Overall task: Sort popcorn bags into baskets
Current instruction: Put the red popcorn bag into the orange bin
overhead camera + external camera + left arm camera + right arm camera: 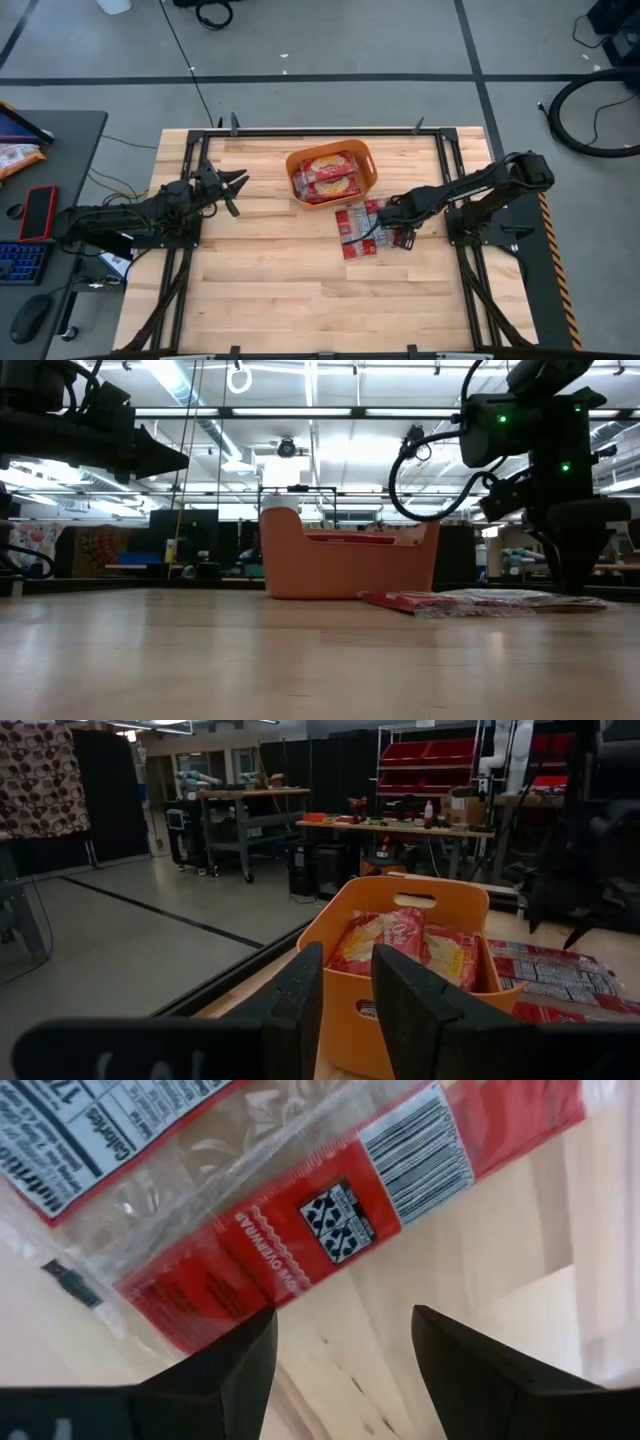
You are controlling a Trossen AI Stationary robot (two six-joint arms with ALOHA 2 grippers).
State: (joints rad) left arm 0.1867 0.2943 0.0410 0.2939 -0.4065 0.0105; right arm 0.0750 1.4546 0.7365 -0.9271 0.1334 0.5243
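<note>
Left gripper [238, 190]: one, raised above the left part of the table [270, 290], well apart from the basket, pointing toward it; fingers [290, 1005] set narrow with a slim gap between them, holding nothing.
Basket [331, 173]: one orange tub, standing upright near the far middle of the table, between the two arms; cut-out handle seen on its far wall in the left wrist view.
Popcorn bags in the basket [326, 176]: two countable from above, red with yellow centres, lying side by side and filling the floor of the tub; any further ones beneath cannot be told.
Popcorn bags on the table [362, 228]: a flat overlapping cluster just beside the basket's near right corner, touching one another; exact count cannot be told, looks like about four; red packets with clear and silvery ends, lying flat on the wood in the low view [470, 601].
Right gripper [392, 222]: one, down over the right edge of the cluster on the table; fingers [225, 1370] spread wide, pointing down at bare wood and a packet's red barcode end [330, 1220], gripping nothing.
Arms: two, dark, one at each side of the table.
</note>
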